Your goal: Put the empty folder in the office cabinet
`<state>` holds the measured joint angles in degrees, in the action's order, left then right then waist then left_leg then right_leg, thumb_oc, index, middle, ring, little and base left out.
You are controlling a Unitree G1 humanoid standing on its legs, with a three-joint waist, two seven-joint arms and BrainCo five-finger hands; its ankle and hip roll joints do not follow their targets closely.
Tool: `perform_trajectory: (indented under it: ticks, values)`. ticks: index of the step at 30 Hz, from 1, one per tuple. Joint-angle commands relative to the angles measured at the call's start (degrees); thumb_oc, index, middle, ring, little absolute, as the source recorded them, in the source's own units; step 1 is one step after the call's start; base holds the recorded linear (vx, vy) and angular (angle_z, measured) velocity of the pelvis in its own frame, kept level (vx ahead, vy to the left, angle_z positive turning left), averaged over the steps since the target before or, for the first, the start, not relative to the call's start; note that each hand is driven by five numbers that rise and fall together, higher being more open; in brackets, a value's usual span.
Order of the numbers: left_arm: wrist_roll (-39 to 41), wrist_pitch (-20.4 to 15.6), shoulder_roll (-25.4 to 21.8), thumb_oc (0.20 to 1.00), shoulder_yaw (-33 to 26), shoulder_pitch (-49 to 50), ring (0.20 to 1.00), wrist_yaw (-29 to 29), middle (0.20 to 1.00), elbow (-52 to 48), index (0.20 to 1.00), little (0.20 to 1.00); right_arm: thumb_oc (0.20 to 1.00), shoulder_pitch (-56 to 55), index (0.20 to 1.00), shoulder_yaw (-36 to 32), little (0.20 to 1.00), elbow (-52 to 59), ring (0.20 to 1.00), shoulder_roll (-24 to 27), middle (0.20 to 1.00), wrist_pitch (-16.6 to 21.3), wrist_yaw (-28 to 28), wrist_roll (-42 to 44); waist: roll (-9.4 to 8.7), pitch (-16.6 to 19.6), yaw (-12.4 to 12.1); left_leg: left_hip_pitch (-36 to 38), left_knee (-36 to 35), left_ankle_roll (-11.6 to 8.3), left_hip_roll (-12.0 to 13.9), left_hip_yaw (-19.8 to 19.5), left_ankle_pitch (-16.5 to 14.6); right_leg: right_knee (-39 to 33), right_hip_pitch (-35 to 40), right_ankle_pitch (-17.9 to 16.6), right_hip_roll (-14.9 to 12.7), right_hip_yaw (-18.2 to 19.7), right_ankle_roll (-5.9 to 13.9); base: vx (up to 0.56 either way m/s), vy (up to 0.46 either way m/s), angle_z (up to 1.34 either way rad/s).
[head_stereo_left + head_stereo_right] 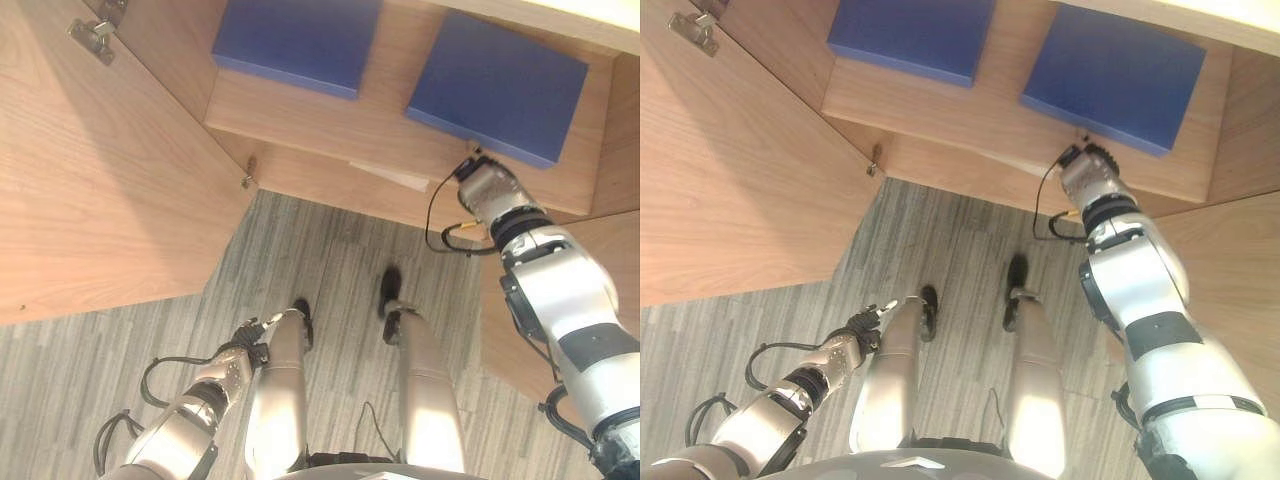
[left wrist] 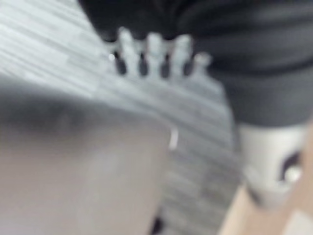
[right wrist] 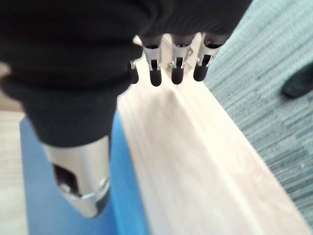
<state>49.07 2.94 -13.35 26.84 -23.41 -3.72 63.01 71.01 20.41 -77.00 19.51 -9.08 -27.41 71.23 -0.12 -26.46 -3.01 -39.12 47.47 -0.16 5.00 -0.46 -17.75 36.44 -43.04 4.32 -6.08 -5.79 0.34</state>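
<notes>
Two blue folders lie flat on the cabinet's wooden shelf [image 1: 350,125]: one at the left [image 1: 295,40] and one at the right [image 1: 500,85]. My right hand [image 1: 478,172] is stretched out to the near edge of the right folder [image 3: 34,196]. In the right wrist view its fingers [image 3: 177,68] are straight over the shelf's front edge [image 3: 195,161], the thumb [image 3: 80,181] lies above the blue cover, and nothing is held between them. Low down beside my leg, my left hand [image 1: 235,355] hangs with relaxed fingers [image 2: 151,54] and holds nothing.
The cabinet's left door [image 1: 100,180] stands wide open, with a metal hinge [image 1: 95,35] near its top. Another wooden door panel [image 1: 500,350] stands open at the right, behind my right arm. Grey striped carpet [image 1: 330,250] covers the floor in front of the cabinet.
</notes>
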Motion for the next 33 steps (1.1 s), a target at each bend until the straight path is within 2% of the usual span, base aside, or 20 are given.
perform_trajectory:
  ticks: [1,2,4,6,7,9,13,14,17,19,24,31,32,33]
  values:
    - [-0.76,0.44,0.31,1.0,0.26,-1.34,1.0,-0.86,1.0,1.6,1.0,1.0,1.0,1.42,1.0,1.15,1.0,0.15,1.0,4.06,1.0,-1.54,4.41,-6.93,1.47,-3.33,-1.35,0.64,-0.28,2.46,-1.21,3.32,1.07,-7.42,6.35,2.17,-0.48,-0.43,-0.97,-0.05,0.009,-0.09]
    - [-0.36,0.46,0.35,1.0,0.21,-2.5,1.0,-0.53,1.0,2.27,1.0,1.0,1.0,-1.45,1.0,0.92,1.0,-0.11,1.0,3.38,1.0,0.2,4.69,-13.56,0.93,-3.33,-0.89,1.9,-0.36,2.75,-1.41,3.58,0.56,-8.22,7.71,1.8,-0.48,-0.22,-0.81,-0.03,0.01,0.01]
    - [-0.13,0.44,0.37,1.0,0.26,-2.65,1.0,-0.39,1.0,2.36,1.0,1.0,1.0,-1.77,1.0,0.84,1.0,0.07,1.0,3.38,1.0,0.26,5.02,-15.93,0.84,-3.33,-0.81,2.07,-0.36,2.77,-1.44,3.56,0.42,-8.3,7.91,1.78,-0.46,-0.2,-0.78,-0.03,0.008,-0.04]
    - [-0.04,1.02,0.38,1.0,0.04,-3.54,1.0,0.23,1.0,2.38,1.0,1.0,1.0,-3.13,1.0,1.76,1.0,0.73,1.0,3.32,1.0,2.25,6.93,-24.86,0.37,-3.33,-0.46,3.27,-1.09,2.88,-1.63,3.81,0.32,-9.33,8.96,1.23,-0.4,-0.07,-0.6,-0.04,0.009,-0.05]
    - [0.61,1.35,0.31,1.0,0.07,-4.13,1.0,0.75,1.0,2.51,1.0,1.0,1.0,-3.92,1.0,3.2,1.0,1.63,1.0,3.46,1.0,2.79,5.61,-28.83,-0.01,-3.33,-0.13,4.21,-1.71,2.8,-1.68,3.96,0.33,-10.24,9.89,0.84,-0.2,0.0,-0.44,-0.07,0.016,0.0]
    - [1.13,1.63,0.28,1.0,0.23,-4.7,1.0,1.26,1.0,2.75,1.0,1.0,1.0,-5.74,1.0,4.28,1.0,2.64,1.0,3.58,1.0,2.52,6.6,-29.46,-0.58,-3.33,0.36,5.56,-2.63,2.75,-1.66,4.35,0.31,-11.56,11.11,0.16,-0.04,0.11,-0.12,-0.08,0.02,-0.08]
    - [1.28,1.59,0.14,1.0,-0.2,-4.99,1.0,1.38,1.0,3.68,1.0,1.0,1.0,-9.35,1.0,5.32,1.0,3.39,1.0,3.41,1.0,4.85,8.19,-32.68,-1.62,-3.33,0.97,7.81,-4.24,2.92,-1.58,4.94,0.16,-14.29,13.25,-1.09,0.34,0.24,0.35,-0.05,0.006,-0.09]
    - [1.05,1.63,-0.15,1.0,-0.4,-5.24,1.0,1.66,1.0,4.06,1.0,1.0,1.0,-11.32,1.0,5.22,1.0,4.03,1.0,3.43,1.0,7.1,9.54,-34.32,-2.36,-3.33,1.22,8.61,-4.5,3.17,-1.67,5.2,-0.52,-15.6,14.2,-1.92,0.41,0.31,0.79,-0.04,-0.025,-0.11]
    - [1.08,1.48,-0.48,1.0,-0.8,-5.52,1.0,2.54,1.0,4.23,1.0,1.0,1.0,-13.18,1.0,5.12,1.0,5.37,1.0,3.52,1.0,9.2,10.12,-33.88,-3.17,-3.33,1.44,9.23,-4.35,3.62,-1.87,5.28,-1.49,-16.15,14.88,-2.55,0.53,0.4,1.15,-0.03,-0.017,-0.07]
    - [1.15,1.09,-0.54,1.0,-1.11,-5.43,1.0,2.68,1.0,4.16,1.0,1.0,1.0,-14.58,1.0,4.49,1.0,6.89,1.0,4.08,1.0,10.76,10.13,-36.46,-3.71,-3.33,1.73,9.85,-4.35,3.84,-2.09,5.23,-2.15,-16.52,15.56,-2.64,0.81,0.64,1.22,-0.05,0.009,-0.09]
    - [0.93,-0.78,-0.49,1.0,-1.65,-4.04,1.0,2.39,1.0,3.04,1.0,1.0,1.0,-19.46,1.0,4.64,1.0,12.04,1.0,5.63,1.0,16.67,15.2,-36.21,-4.31,-2.91,2.92,13.5,-7.94,3.52,-2.36,5.94,-1.7,-19.24,18.33,-2.97,1.37,1.58,1.33,-0.08,0.07,-0.04]
    - [-1.63,-3.94,0.18,1.0,-2.35,-0.49,1.0,2.85,1.0,-0.04,1.0,1.0,1.0,-31.16,1.0,4.6,1.0,22.61,1.0,6.53,1.0,21.71,13.25,-41.07,-5.48,-0.14,4.75,18.82,-12.83,3.1,-2.86,7.48,-1.29,-24.52,22.47,-4.78,1.06,2.25,2.35,-0.1,0.084,-0.04]
    - [-3.12,-4.6,0.4,1.0,-2.84,0.68,1.0,3.1,1.0,-0.92,1.0,1.0,1.0,-33.93,1.0,4.64,1.0,24.95,1.0,6.38,1.0,22.28,12.59,-40.83,-6.5,0.72,5.35,19.56,-14.15,3.33,-3.6,8.39,0.23,-26.4,23.12,-6.4,0.23,2.42,2.23,-0.15,0.052,-0.05]
    - [-3.27,-4.86,0.51,1.0,-2.81,1.01,1.0,3.28,1.0,-1.04,1.0,1.0,1.0,-35.0,1.0,4.44,1.0,25.59,1.0,6.21,1.0,22.72,12.64,-40.22,-6.64,1.05,5.52,20.14,-14.55,3.33,-3.75,8.51,0.23,-26.93,23.54,-6.7,0.14,2.51,2.4,-0.2,0.107,-0.15]
